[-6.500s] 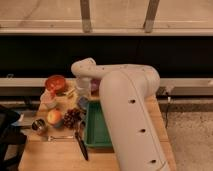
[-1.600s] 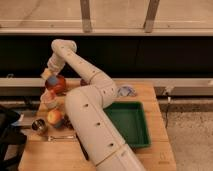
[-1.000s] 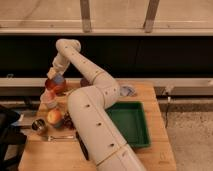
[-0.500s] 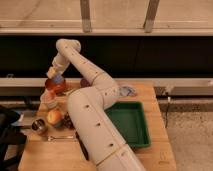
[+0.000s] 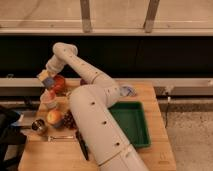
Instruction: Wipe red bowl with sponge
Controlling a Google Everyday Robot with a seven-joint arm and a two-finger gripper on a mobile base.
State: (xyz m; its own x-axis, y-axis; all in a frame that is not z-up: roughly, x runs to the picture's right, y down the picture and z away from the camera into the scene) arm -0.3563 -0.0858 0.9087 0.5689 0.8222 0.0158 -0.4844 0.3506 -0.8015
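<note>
The red bowl [image 5: 59, 84] sits at the back left of the wooden table [image 5: 150, 155]. My gripper [image 5: 46, 79] is at the end of the long white arm [image 5: 82, 67], at the bowl's left rim and slightly above it. It is shut on a small yellow and blue sponge [image 5: 46, 77], which hangs against the bowl's left edge. The arm covers part of the table to the right of the bowl.
A pink cup [image 5: 49, 97], a peach-coloured fruit [image 5: 54, 118], dark grapes [image 5: 68, 120], a metal cup [image 5: 38, 125], a fork [image 5: 59, 137] and a black utensil [image 5: 81, 145] lie in front of the bowl. A green tray [image 5: 134, 124] stands right; a bluish cloth [image 5: 127, 91] lies behind it.
My gripper with the sponge has risen and shifted left at the bowl's rim. Nothing else on the table has moved.
</note>
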